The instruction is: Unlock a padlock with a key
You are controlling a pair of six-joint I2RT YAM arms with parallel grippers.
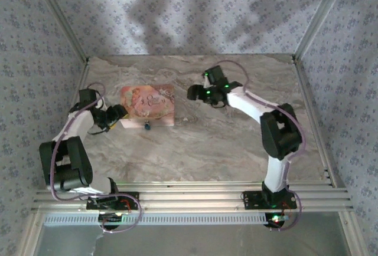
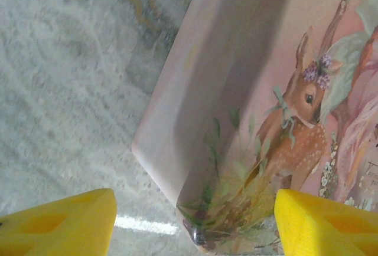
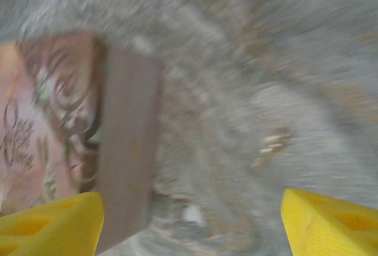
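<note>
Reaching the padlock needs care: it hangs on the clasp at the front of the box. The left gripper and right gripper are spread, empty. Lower the left gripper slowly, clear of the box.

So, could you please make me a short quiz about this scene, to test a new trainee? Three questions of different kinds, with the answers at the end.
1. True or false: the left end effector is shut on the pink-orange printed box.
2. Where is the tiny blue square padlock? A: on top of the box. B: on the clasp at the front of the box. C: between the left end effector's fingers.
3. Fill in: the animal printed on the box, as the left wrist view shows it, is a ___.
Key: 1 false, it is open and holds nothing. 2 B. 3 deer.
</note>
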